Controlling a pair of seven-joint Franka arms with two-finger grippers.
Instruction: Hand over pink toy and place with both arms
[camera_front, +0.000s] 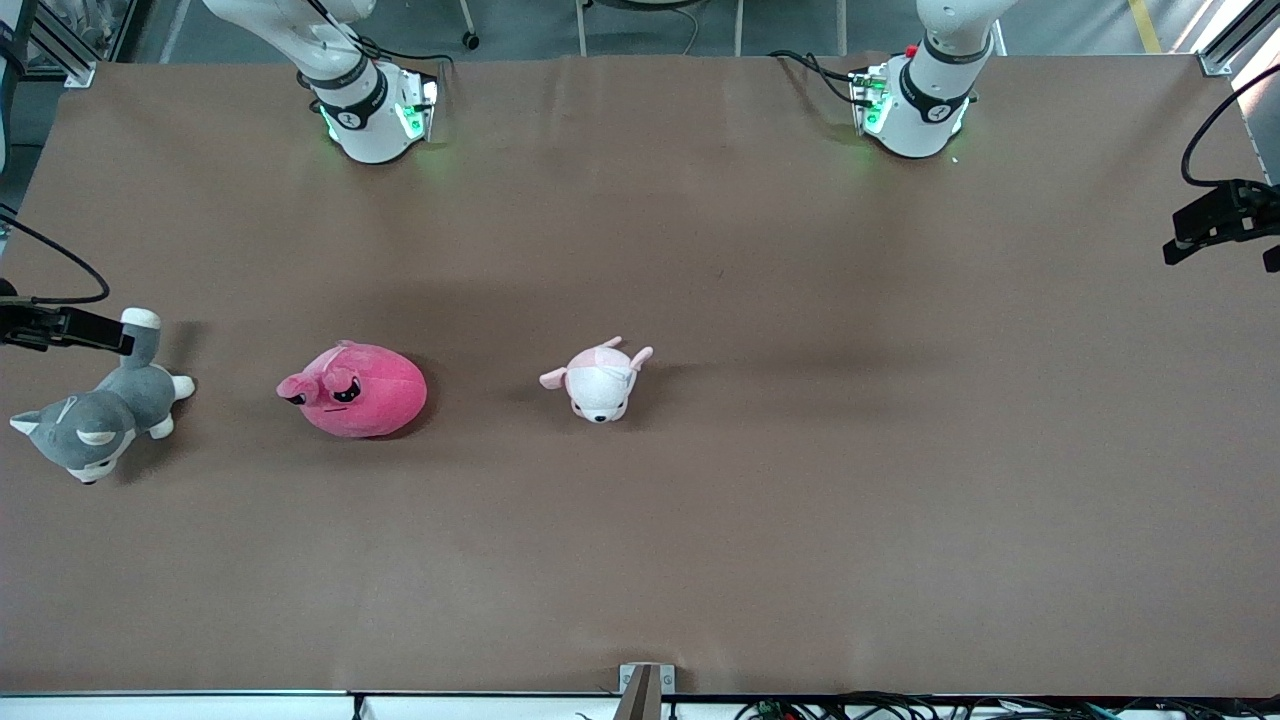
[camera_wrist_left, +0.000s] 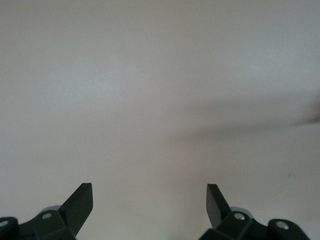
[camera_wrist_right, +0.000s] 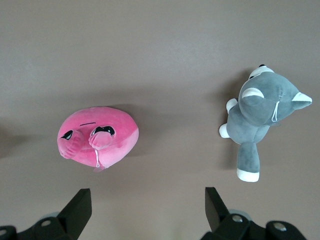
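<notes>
Pink toy (camera_front: 355, 390) lying on worktop (camera_front: 800, 480): likely soft, light, squashy; pinching mid-body best. Right gripper (camera_wrist_right: 145, 210) hovering above, wide. Left gripper (camera_wrist_left: 149, 205) waiting wide over bare worktop.

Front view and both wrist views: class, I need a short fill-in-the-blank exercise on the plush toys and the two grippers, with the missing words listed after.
1. The round hot-pink plush toy lies between the grey-and-white plush dog and the pale pink-and-white plush ____.
2. Every toy rests on the brown ____.
3. The right gripper hangs over the table with its fingers ____.
4. The left gripper holds ____.

Missing words: animal; table; open; nothing
</notes>
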